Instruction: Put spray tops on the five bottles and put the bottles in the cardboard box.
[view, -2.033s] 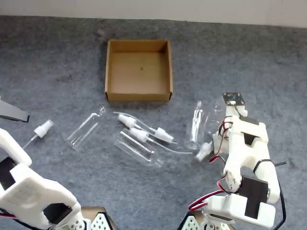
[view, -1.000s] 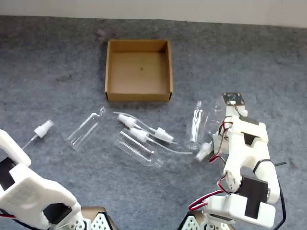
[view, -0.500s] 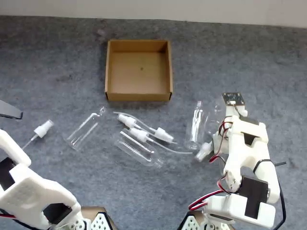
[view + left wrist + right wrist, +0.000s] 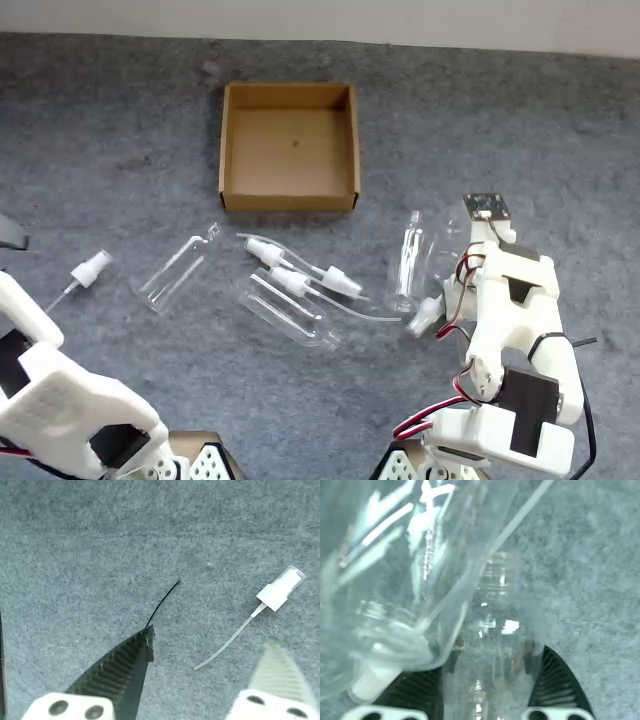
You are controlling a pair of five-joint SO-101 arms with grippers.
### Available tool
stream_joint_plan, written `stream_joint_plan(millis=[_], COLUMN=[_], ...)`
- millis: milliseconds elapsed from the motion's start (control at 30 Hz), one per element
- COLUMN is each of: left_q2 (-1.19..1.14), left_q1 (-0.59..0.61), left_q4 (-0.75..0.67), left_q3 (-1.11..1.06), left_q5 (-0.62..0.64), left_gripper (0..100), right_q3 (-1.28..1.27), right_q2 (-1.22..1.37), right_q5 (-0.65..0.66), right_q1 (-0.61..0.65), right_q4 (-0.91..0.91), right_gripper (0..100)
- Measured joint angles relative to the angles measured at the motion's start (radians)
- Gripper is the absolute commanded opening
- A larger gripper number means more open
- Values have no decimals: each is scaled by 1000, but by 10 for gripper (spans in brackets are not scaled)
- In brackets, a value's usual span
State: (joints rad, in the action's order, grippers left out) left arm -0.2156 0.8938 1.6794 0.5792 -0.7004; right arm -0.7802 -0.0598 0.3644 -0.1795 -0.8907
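Observation:
The open cardboard box (image 4: 290, 150) sits at the back of the grey mat. Clear bottles lie on the mat: one (image 4: 178, 268) at the left, one (image 4: 285, 308) in the middle, one (image 4: 407, 262) by the right arm (image 4: 510, 300). White spray tops lie at the far left (image 4: 88, 270), in the middle (image 4: 290, 282) and beside the right arm (image 4: 425, 315). My left gripper (image 4: 210, 650) hangs open over the mat, with the far-left spray top (image 4: 277, 591) just beyond its fingertips. My right gripper (image 4: 492, 652) is shut on a clear bottle (image 4: 495, 680), with another bottle (image 4: 395, 580) lying against it.
A thin black strand (image 4: 162, 602) lies on the mat ahead of the left gripper's dark finger (image 4: 125, 675). Bare mat surrounds the box and stretches along the left side and the front middle.
The left gripper's dark tip at the left edge has drifted out, back in, and now further left. The right arm, bottles and spray tops have not moved.

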Motion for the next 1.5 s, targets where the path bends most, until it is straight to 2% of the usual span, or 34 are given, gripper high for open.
stream_joint_plan(millis=[433, 600, 667, 900, 1067, 1267, 1500], left_q2=[0, 0, 0, 0, 0, 0, 14], left_q1=[0, 0, 0, 0, 0, 0, 9], left_q4=[-2, -2, -2, -2, -2, 3, 48], left_q3=[0, 0, 0, 0, 0, 0, 0], left_q5=[0, 0, 0, 0, 0, 0, 0], left_gripper=[9, 98, 104, 83, 79, 59, 56], right_q3=[0, 0, -3, -166, -385, -571, -732], right_q2=[0, -2, -8, -331, -657, -965, -1188], right_q5=[0, 0, 0, 3, 3, 8, 8], right_q1=[0, 0, 0, 14, 20, 23, 20], right_q4=[0, 0, 0, -38, -43, -46, -46], right_gripper=[103, 98, 98, 97, 0, 5, 5])
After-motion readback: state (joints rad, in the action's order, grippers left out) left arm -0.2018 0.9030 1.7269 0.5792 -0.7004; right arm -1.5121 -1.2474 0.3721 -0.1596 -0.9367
